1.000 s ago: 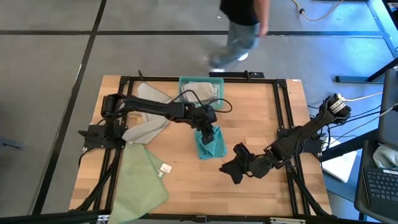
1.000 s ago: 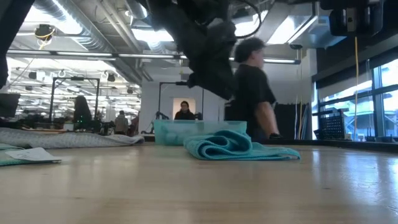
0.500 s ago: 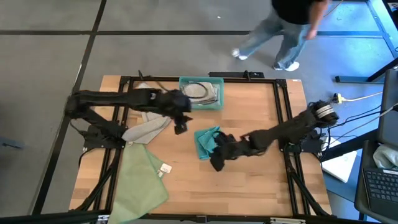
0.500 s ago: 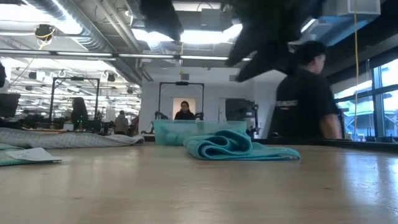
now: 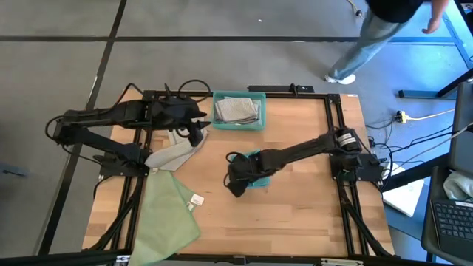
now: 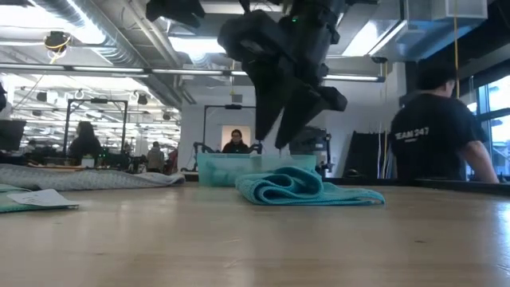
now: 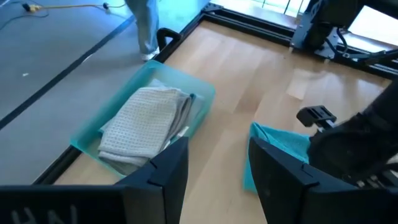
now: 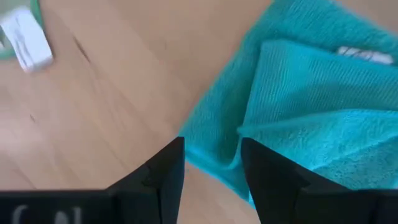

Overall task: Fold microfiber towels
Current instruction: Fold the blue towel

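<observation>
Pale wood fills the lower frame of my low view. On it, at mid-frame, lies the folded teal towel (image 6: 307, 187). My right gripper (image 8: 211, 163) hangs just above the towel's near edge, its fingers parted with nothing between them. In the high view, a pale green towel (image 5: 168, 216) lies at lower left. Farther up, a grey towel (image 5: 176, 154) lies beside my left gripper (image 7: 217, 162), also parted and empty. At upper centre, the teal bin (image 5: 259, 124) holds another folded grey towel (image 5: 236, 109).

The wooden table (image 5: 295, 214) carries 3 towels: teal (image 5: 260, 164), grey (image 5: 174, 153), pale green (image 5: 170, 214), plus a teal bin (image 5: 238, 124).
</observation>
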Tool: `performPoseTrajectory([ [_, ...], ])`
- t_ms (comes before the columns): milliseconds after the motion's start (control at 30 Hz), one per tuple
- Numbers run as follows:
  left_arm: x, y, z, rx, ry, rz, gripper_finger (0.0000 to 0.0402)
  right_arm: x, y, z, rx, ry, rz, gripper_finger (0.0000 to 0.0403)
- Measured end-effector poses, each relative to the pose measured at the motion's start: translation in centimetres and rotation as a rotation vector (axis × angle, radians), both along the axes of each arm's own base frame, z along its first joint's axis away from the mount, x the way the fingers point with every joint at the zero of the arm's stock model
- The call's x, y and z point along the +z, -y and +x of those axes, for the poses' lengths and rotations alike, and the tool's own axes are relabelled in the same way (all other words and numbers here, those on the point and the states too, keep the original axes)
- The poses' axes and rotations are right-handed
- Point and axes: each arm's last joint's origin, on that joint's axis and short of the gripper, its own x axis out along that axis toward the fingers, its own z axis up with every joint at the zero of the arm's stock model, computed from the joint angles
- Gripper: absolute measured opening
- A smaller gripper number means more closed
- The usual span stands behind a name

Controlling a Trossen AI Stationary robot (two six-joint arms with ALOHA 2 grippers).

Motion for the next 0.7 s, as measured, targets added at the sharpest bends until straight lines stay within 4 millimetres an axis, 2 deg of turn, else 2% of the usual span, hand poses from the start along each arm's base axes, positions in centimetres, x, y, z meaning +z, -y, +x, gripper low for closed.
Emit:
performPoseTrajectory([
  [200, -0.3, 0.0, -0.2, -0.013, -0.046, 0.013, 0.0159, 0.0, 1.3, 0.2, -0.035, -0.006, 0.029, 0.0161],
  [467, -0.4, 0.0, -0.3, -0.015, -0.058, 0.010, 0.0159, -0.3, 0.9, 0.0, 0.011, -0.027, 0.055, 0.0161],
  [700, -0.4, 0.1, -0.3, -0.017, -0.044, -0.028, 0.0159, -3.1, 1.3, 0.7, -0.014, -0.106, 0.137, 0.0167],
])
